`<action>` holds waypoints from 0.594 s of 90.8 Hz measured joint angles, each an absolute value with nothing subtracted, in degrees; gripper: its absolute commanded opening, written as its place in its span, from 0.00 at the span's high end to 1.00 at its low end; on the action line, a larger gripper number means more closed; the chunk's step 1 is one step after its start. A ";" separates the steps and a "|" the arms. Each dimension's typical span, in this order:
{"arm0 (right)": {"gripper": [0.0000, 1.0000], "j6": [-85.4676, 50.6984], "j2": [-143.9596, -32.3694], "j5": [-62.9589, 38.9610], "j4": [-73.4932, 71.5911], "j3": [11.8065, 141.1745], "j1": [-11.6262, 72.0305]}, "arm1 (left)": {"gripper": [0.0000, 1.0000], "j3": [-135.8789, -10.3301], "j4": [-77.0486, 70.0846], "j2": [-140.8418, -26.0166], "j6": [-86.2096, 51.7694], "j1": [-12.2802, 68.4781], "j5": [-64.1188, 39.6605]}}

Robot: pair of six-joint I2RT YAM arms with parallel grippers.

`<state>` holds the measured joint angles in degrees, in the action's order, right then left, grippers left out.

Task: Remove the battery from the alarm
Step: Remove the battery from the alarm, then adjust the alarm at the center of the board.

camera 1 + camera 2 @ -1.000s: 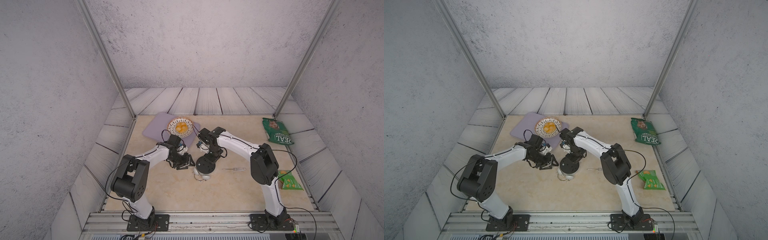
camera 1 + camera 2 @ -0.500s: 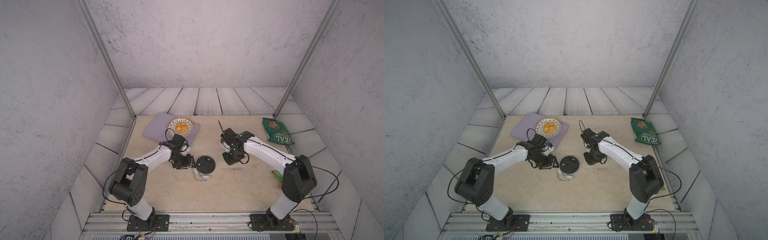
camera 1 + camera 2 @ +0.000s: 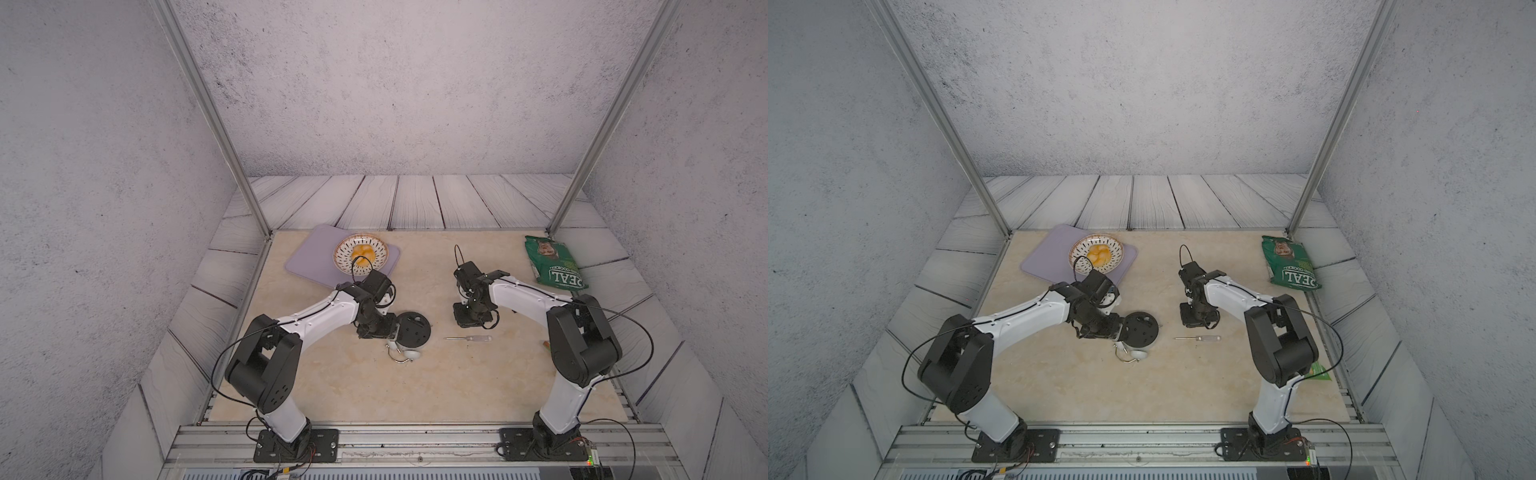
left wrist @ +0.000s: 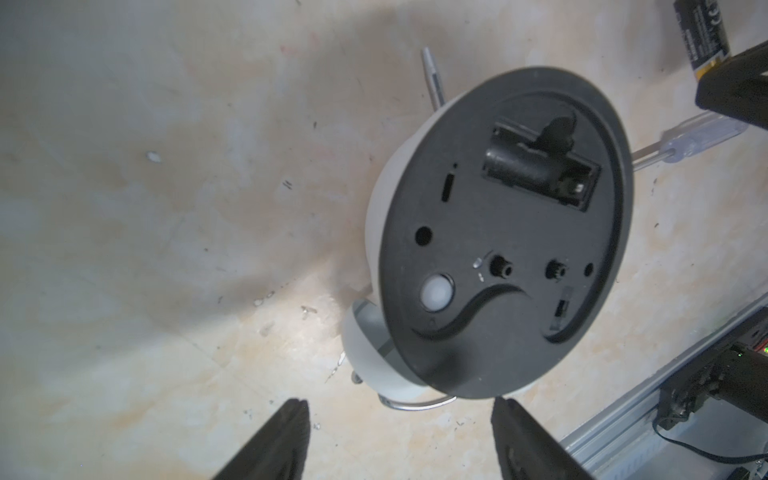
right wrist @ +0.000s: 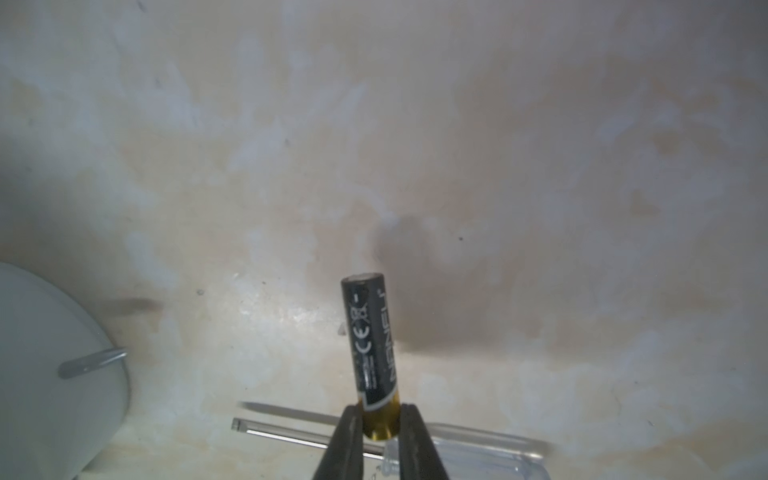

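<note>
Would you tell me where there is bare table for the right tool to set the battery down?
The widest bare patch is the near strip of table, in front of the alarm and screwdriver. Another lies along the back edge, between purple mat and green bag. Crowded: around the alarm, left tool and screwdriver.

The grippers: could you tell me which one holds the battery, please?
The right gripper: its fingers pinch the battery by its gold end; the left gripper stands open, empty, beside the alarm.
</note>
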<state>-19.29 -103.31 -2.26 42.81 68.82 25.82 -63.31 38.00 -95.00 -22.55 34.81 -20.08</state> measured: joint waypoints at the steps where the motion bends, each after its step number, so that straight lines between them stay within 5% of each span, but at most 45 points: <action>1: 0.66 -19.31 -103.31 -2.31 42.94 68.82 25.87 | 0.24 -63.31 38.02 -95.07 -22.55 34.76 -20.08; 16: 0.53 -16.86 -103.26 -3.22 45.76 71.09 26.72 | 0.23 -62.96 37.01 -94.98 -23.35 33.12 -21.43; 54: 0.54 -9.85 -106.39 -10.90 48.23 86.80 36.23 | 0.22 -56.88 34.37 -89.97 -25.96 23.62 -26.89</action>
